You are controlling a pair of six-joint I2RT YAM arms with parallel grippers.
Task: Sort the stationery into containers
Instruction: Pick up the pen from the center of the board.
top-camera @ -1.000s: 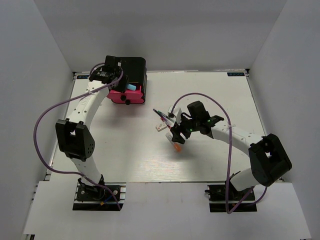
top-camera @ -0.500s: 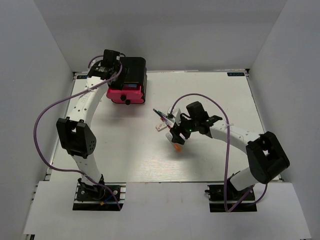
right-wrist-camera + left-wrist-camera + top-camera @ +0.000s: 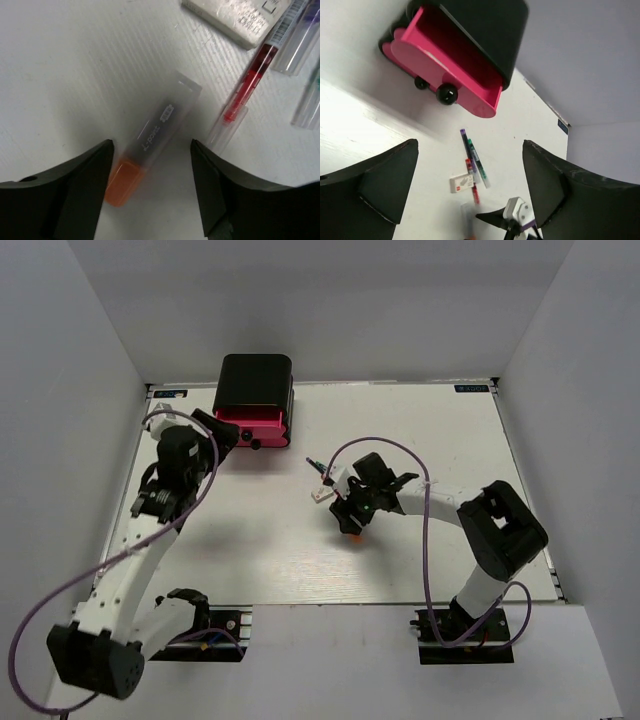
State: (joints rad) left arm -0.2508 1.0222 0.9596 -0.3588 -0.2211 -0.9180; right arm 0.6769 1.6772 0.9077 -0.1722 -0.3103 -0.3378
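The orange-ended marker (image 3: 155, 130) is seen lying flat on the worktop (image 3: 240, 540), with its orange end toward the bottom of the right wrist view and its clear body slanting up and to the right. It is straddled by the right gripper (image 3: 150, 150), whose fingers (image 3: 75, 185) are spread to either side of it. A strip of bare surface is left showing on each side, so no contact can be made out and nothing is held. Just beside the marker a red-filled pen (image 3: 247, 82) is laid, and beyond it are found a small white block (image 3: 235, 20) and the ends of two clear pens (image 3: 305, 107).

From above, this cluster is placed a little right of the worktop's middle. The black cabinet (image 3: 256, 380) is set well apart from it, at the far edge and left of centre. Its top pink drawer (image 3: 455, 65) is pulled out, with the round black knob (image 3: 446, 93) facing forward; what lies inside cannot be made out. The left gripper (image 3: 470, 150) is held near the cabinet's front left, apart from it, with its jaws spread wide and nothing between them.

The worktop is white and is enclosed on three sides by plain pale grey walls (image 3: 90, 360). Purple cables (image 3: 390, 445) are looped along both arms.
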